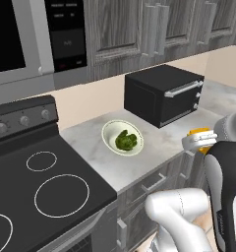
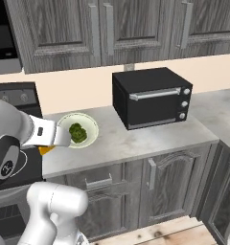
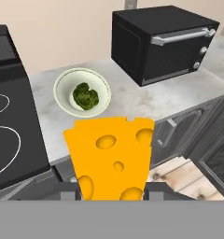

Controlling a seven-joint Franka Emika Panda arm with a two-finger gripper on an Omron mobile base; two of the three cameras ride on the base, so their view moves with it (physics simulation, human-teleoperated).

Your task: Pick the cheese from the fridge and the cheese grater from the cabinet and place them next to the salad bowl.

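Note:
My gripper [image 3: 111, 193] is shut on the cheese [image 3: 109, 154], an orange-yellow holed wedge that stands up between the fingertips. From the left base the cheese [image 1: 201, 132] pokes above the hand at the counter's front edge, right of the salad bowl [image 1: 108, 134]. In the right base view the gripper [image 2: 59, 137] hovers just in front of the bowl [image 2: 91, 125], with a sliver of cheese [image 2: 46, 150] below it. The cream bowl [image 3: 62, 93] holds dark green leaves. The dark grey cabinet [image 2: 59, 33] doors are closed. The grater is hidden and the fridge is out of view.
A black toaster oven [image 1: 164, 93] stands on the marble counter [image 1: 154, 147] right of the bowl. The black stove [image 1: 36, 182] lies to the left, with the microwave [image 1: 21, 34] above it. Lower cabinet doors and drawers [image 2: 155, 191] face the wooden floor.

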